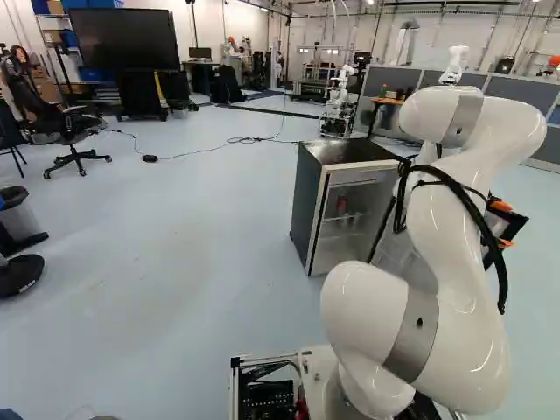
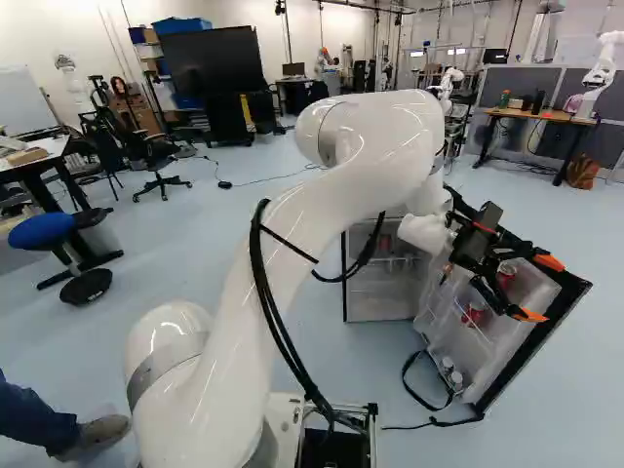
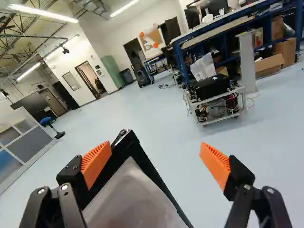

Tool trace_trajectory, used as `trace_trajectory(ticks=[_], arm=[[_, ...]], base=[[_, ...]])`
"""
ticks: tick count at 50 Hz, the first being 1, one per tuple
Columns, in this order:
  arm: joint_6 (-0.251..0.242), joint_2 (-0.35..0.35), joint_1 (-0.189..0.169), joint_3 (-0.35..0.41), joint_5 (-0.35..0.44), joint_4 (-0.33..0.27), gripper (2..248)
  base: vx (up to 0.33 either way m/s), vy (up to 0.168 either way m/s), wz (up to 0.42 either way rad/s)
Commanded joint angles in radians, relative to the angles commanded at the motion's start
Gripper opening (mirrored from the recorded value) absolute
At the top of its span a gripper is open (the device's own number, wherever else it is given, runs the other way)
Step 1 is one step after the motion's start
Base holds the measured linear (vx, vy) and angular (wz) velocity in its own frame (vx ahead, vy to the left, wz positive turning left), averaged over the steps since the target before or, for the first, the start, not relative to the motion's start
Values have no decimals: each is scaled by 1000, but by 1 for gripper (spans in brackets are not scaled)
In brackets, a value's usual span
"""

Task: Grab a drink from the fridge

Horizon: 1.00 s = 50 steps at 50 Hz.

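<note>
We have our gripper (image 2: 540, 289) spread wide at the mini fridge's (image 1: 306, 199) open door (image 2: 531, 343) — 2 red cans (image 2: 475, 314) sit in that door, 1 red can (image 1: 341, 205) inside the fridge.

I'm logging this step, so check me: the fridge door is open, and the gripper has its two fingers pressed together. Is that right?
Not quite: the gripper is open. The wrist view shows its orange pads wide apart. The rest holds: the fridge door is open.
</note>
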Motion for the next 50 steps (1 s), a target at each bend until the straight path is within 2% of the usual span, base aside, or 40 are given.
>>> trace_trajectory(ticks=[21,50], arm=[[0,92,19,171,0,-117,247],[0,221,63,394,0,-345,247]], base=[[0,0,0],[0,0,0]])
